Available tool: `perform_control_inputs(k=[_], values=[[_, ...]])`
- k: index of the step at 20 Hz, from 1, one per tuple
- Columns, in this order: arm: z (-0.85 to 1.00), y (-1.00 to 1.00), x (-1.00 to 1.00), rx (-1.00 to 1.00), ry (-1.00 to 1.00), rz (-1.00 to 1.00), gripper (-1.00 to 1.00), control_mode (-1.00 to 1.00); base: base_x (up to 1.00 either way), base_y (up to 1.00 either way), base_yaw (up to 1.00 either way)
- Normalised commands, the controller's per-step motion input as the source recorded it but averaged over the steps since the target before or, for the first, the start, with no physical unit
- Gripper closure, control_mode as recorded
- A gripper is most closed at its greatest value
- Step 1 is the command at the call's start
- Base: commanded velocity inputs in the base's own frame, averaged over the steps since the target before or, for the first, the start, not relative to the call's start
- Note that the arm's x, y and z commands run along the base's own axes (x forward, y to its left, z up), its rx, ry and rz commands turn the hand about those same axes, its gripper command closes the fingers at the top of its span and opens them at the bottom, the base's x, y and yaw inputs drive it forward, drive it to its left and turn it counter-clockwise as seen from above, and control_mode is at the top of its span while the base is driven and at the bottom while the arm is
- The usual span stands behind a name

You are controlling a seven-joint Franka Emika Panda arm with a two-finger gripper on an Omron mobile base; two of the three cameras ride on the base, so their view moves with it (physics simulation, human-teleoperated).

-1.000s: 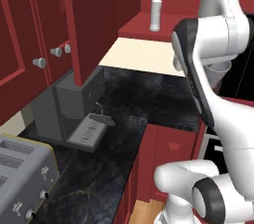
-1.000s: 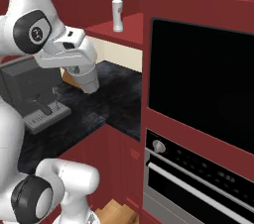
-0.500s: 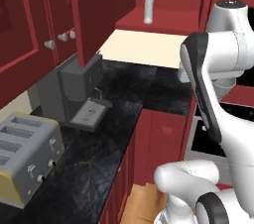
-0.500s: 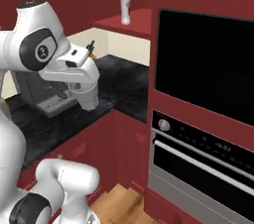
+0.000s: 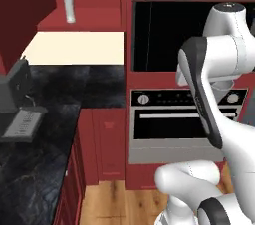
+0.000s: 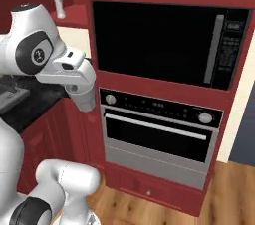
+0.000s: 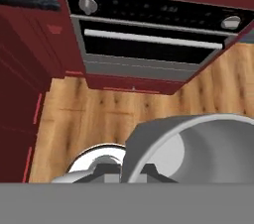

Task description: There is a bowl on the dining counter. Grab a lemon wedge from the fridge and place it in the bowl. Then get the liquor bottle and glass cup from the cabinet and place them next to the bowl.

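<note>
The liquor bottle [image 5: 69,4], slim and whitish with a red top, stands upright on the floor of the open red cabinet [image 5: 82,20] at the upper left; it is also at the top left of the right base view [image 6: 59,1]. My arm is folded close to the base, far from the bottle. Its gripper [image 6: 86,107] points down in front of the ovens, its fingers too small to make out; it is shut on the rim of the grey glass cup, which it holds. The hand view looks down at the wooden floor [image 7: 99,114]. The bowl, dining counter, lemon wedge and fridge are out of view.
A black wall oven [image 6: 159,42] sits above a silver-fronted oven [image 6: 154,134] in a red column. A black stone counter [image 5: 55,114] with a grey coffee machine [image 5: 15,104] runs along the left. Wooden floor [image 5: 114,201] lies open before the ovens.
The whole picture has swung right, from the counter corner to the ovens, so the base has turned. The toaster has left the view. The bottle stays on its shelf.
</note>
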Motion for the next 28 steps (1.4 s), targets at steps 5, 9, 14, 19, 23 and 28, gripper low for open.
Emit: perform_control_inputs(k=[5,9,14,19,23,28], values=[[0.0,0.0,0.0,0.0,0.0,0.0,1.0,1.0,0.0,-0.61,-0.79],[0.0,0.0,0.0,0.0,0.0,0.0,1.0,1.0,0.0,-0.66,-0.78],[0.0,0.0,0.0,0.0,0.0,0.0,1.0,1.0,0.0,-0.64,-0.79],[0.0,0.0,0.0,0.0,0.0,0.0,1.0,1.0,0.25,-0.38,-0.73],[0.0,0.0,0.0,0.0,0.0,0.0,1.0,1.0,0.52,-0.09,-0.68],[0.0,0.0,0.0,0.0,0.0,0.0,1.0,1.0,0.83,0.06,-0.59]])
